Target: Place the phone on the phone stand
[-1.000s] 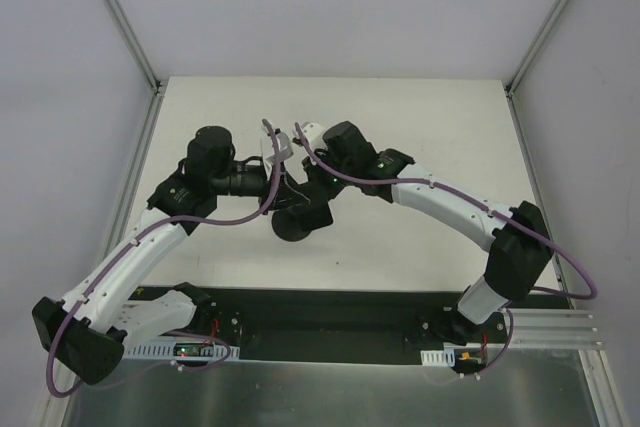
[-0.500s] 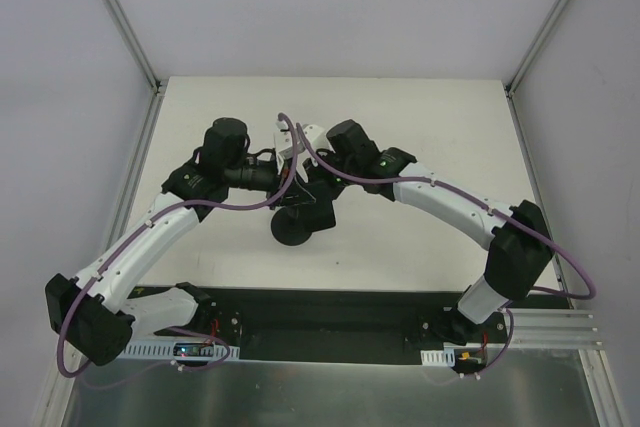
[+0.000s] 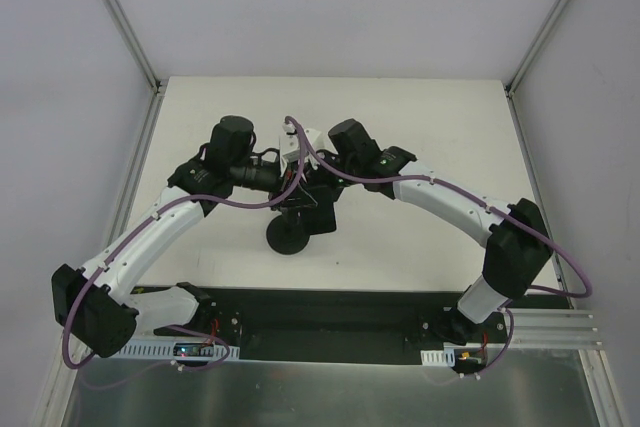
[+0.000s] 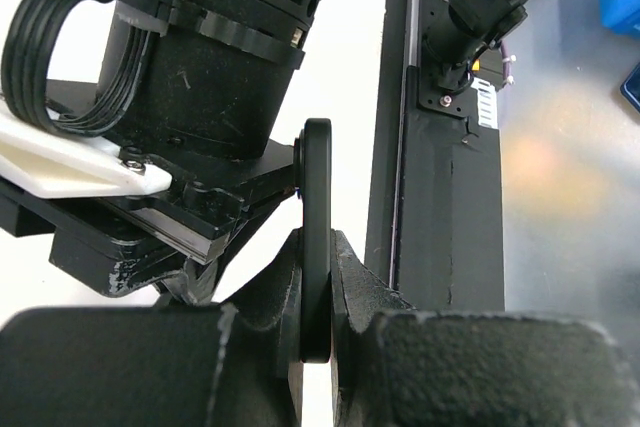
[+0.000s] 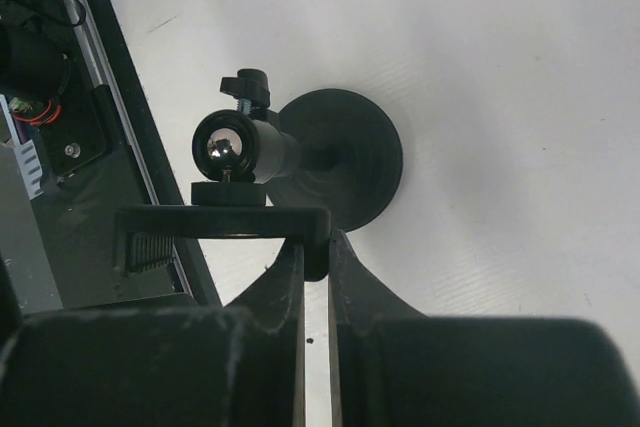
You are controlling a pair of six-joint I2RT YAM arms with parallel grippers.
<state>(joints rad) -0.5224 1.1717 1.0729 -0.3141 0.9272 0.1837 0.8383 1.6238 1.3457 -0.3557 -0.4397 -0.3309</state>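
Observation:
The black phone stand is held over mid-table, its round disc base up off the white surface. In the right wrist view I look down on the disc, the ball joint and the clamp head bar. My right gripper is shut on the end tab of that bar. My left gripper is shut on a thin black slab seen edge-on, apparently the phone, held upright next to the right gripper's body. In the top view both grippers, left and right, meet just above the stand.
A black mounting strip with both arm bases runs along the near table edge. Aluminium frame posts and white walls bound the table on three sides. Purple cables loop over both wrists.
My left arm has swung right and closed in on the right gripper over the stand. The stand's base has shifted slightly toward the near edge.

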